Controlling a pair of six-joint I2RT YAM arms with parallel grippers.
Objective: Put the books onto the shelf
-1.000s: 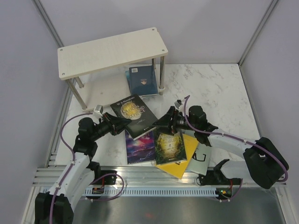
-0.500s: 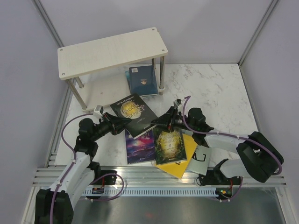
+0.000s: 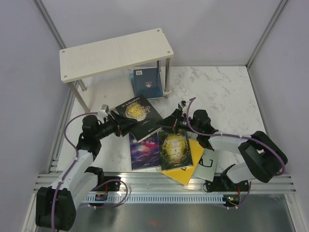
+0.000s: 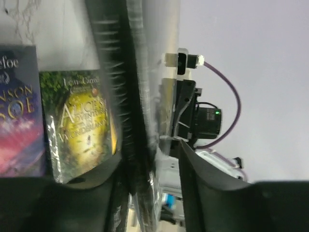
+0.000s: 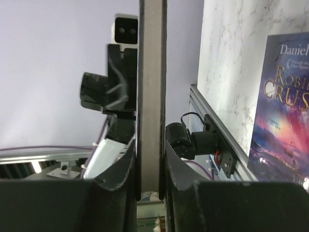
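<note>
Now the right gripper (image 3: pixel 165 123) has clamped onto the dark book (image 3: pixel 137 115) while the left gripper (image 3: pixel 126 126) slackens slightly around it, suggesting a handover.

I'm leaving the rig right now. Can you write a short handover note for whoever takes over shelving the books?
Right gripper: shut on one edge of the dark book with gold lettering.
Left gripper: jaws around the same book's opposite edge; I cannot tell whether they clamp it.
Teal-blue book: lying on another book on the lower board of the shelf.
Purple book, green-gold book, yellow book and pale book with a G: overlapping on the table in front of the arms.
Done: two books shelved.
Left: the held book, then the four on the table.
</note>
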